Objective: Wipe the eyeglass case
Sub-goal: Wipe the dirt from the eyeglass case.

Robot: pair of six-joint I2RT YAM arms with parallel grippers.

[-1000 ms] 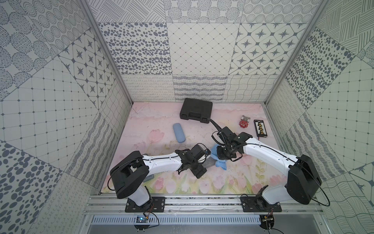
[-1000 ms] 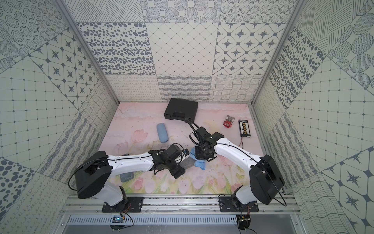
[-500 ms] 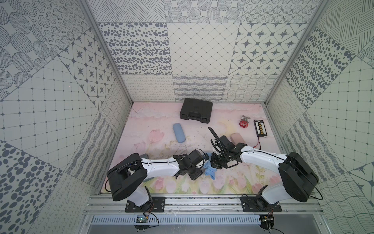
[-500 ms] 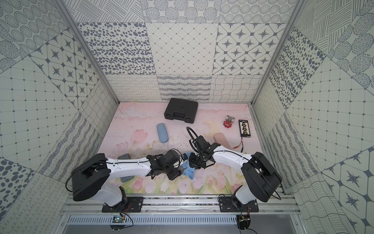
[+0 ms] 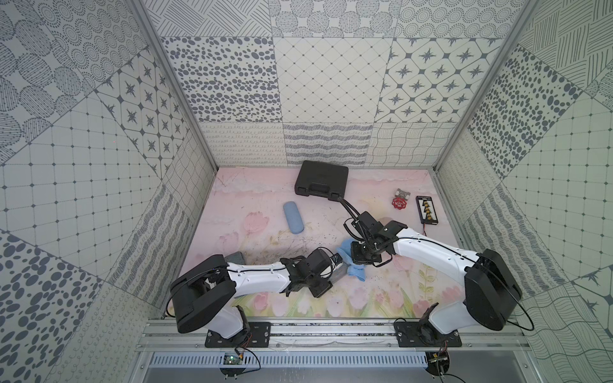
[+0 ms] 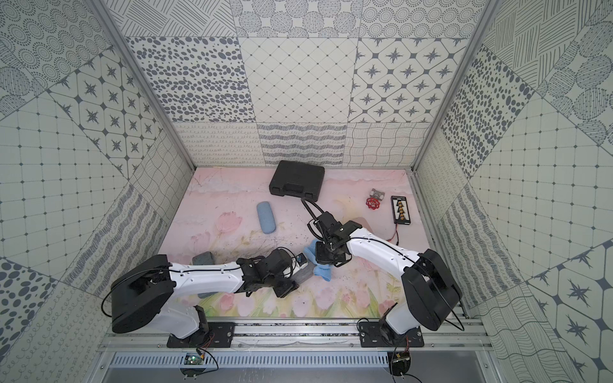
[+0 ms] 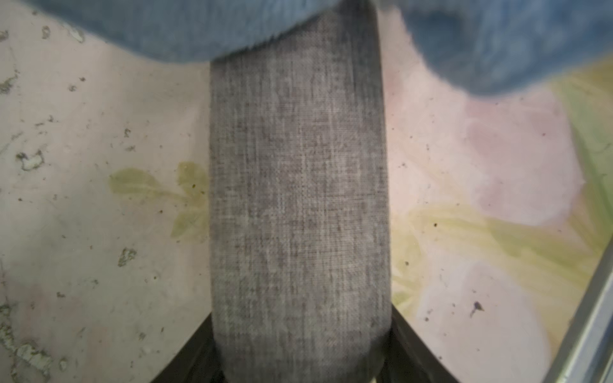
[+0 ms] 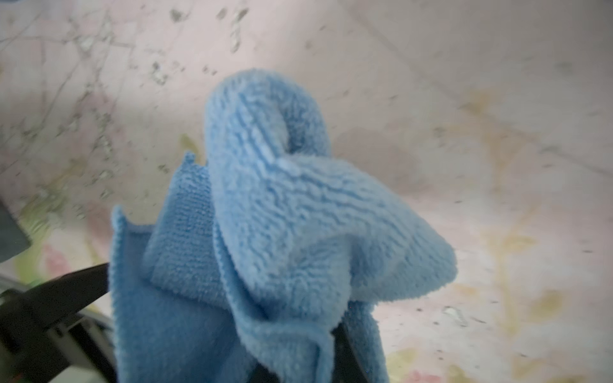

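Note:
The eyeglass case is grey woven fabric and lies low over the mat at the front middle. My left gripper is shut on its near end. In the left wrist view the eyeglass case runs straight out from between the dark fingers. A blue cloth covers its far end. My right gripper points down and is shut on the blue cloth, which hangs bunched onto the case's far end.
A blue case lies mid-left and a grey-green case sits beside my left arm. A black toolbox stands at the back. A red valve and a black charger board lie back right.
My left gripper's jaws have narrowed onto the grey case. The right gripper has carried the blue cloth sideways over the case's far end and back.

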